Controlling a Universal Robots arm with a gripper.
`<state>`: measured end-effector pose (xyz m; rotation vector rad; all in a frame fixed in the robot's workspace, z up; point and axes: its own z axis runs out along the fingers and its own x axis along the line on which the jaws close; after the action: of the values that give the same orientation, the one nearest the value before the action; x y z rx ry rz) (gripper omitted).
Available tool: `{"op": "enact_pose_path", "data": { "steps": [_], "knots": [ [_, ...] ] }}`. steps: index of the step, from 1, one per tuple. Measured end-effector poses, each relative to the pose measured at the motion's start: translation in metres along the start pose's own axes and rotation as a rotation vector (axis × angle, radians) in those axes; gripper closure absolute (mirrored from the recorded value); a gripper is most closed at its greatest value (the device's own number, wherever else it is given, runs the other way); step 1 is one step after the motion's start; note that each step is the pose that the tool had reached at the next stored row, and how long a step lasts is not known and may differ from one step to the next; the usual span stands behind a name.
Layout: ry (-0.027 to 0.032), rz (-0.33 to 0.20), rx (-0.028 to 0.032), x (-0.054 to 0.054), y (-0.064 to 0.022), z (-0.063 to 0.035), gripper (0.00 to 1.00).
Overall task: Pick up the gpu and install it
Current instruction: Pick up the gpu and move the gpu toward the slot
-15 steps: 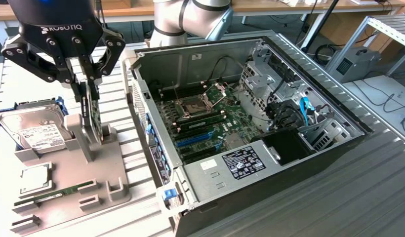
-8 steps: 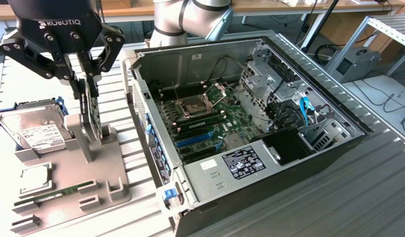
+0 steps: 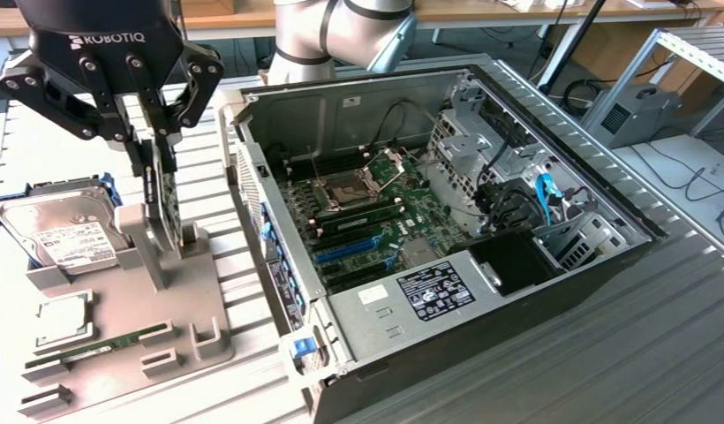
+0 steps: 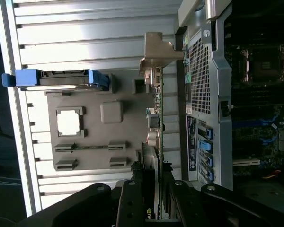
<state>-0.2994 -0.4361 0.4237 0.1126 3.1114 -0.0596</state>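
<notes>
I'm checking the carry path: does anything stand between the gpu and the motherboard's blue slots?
Only the open case's near wall, rising between the grey holder where the gpu stands in the gripper and the motherboard. The blue slots themselves lie uncovered.

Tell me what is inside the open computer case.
A green motherboard with a CPU socket, blue cables and a black box; whatever lies beneath that box is covered.

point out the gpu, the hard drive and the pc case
gpu [image 4: 157, 51]: wrist view, on its silver end bracket
hard drive [image 3: 70, 237]: exterior view, on its white label
pc case [image 3: 329, 110]: exterior view, on its bare inner wall
</notes>
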Motion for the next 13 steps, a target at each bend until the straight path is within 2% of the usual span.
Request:
{"op": "enact_pose_path", "data": {
  "steps": [13],
  "knots": [
    [-0.0002,0.000,0.0008,-0.0098,0.0007,0.0005,0.74]
  ]
}}
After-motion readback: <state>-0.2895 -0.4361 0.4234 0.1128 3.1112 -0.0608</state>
